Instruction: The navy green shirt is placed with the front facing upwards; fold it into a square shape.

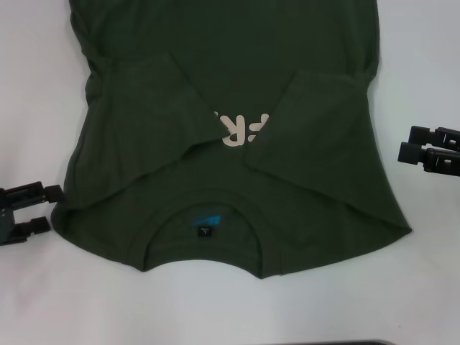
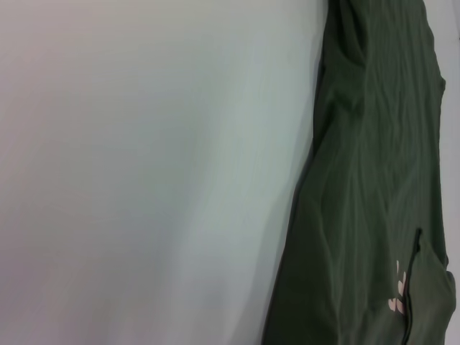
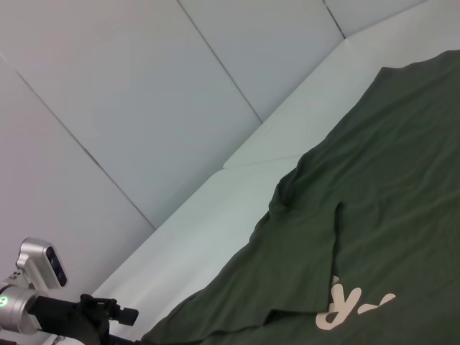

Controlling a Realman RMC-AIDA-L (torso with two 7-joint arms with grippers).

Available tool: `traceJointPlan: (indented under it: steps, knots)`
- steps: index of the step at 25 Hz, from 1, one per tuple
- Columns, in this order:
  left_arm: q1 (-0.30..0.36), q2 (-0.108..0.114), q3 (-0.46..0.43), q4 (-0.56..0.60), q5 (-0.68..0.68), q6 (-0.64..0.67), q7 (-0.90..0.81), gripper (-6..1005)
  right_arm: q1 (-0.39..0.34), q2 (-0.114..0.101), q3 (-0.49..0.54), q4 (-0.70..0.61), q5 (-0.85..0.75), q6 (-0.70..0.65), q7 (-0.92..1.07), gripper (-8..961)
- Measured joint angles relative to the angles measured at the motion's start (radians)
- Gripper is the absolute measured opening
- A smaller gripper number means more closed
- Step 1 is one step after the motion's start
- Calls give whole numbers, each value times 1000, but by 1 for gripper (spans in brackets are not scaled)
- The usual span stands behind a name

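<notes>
Navy green shirt (image 1: 230, 144) lies flat mid-desk, collar at the near edge, both sleeves folded in over the lettering. Left gripper (image 1: 21, 212) and right gripper (image 1: 431, 147) sit off the fabric at the side edges, both released, holding nothing. Next, I'd pinch both collar corners evenly and carry them toward the hem, keeping the sleeves tucked.

Even, bright overhead light washes the white bench (image 1: 431, 287), shadows stay faint, and the left wrist view is soft.
</notes>
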Motion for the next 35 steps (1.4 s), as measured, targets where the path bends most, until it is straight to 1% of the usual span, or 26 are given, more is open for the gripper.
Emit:
traceJointPlan:
  steps: [11, 23, 35]
  knots:
    - [-2, -6, 6, 1, 4, 0, -18, 841, 0, -1, -4, 0, 0, 6, 4, 876]
    - [-29, -6, 6, 23, 28, -18, -51, 840, -1, -5, -5, 0, 0, 5, 15, 876]
    - [-24, 6, -5, 14, 25, -21, -52, 838, 1, -7, -5, 9, 0, 5, 15, 876]
